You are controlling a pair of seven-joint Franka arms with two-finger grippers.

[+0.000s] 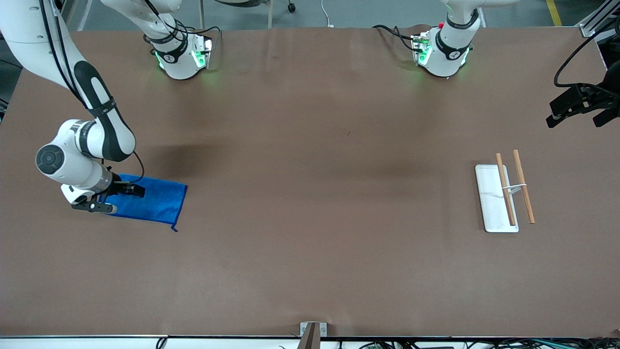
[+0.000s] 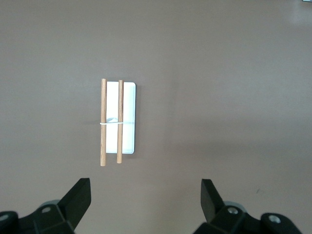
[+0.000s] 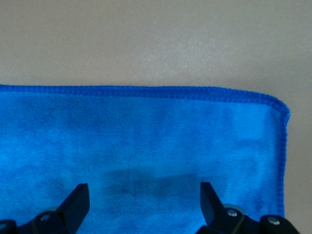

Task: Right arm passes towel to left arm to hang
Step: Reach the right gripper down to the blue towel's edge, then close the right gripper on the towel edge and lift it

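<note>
1. The towel (image 1: 150,199), bright blue, lies flat on the brown surface (image 1: 310,194) at the middle left of the front view.
2. The right end effector (image 1: 110,198) hangs low over the towel, jaws spread wide, gripping nothing.
3. The left end effector (image 1: 579,110), at the upper right edge, waits with jaws wide, empty.
4. The white tray (image 1: 491,203) with two wooden rods (image 1: 505,190) sits at the middle right.
</note>
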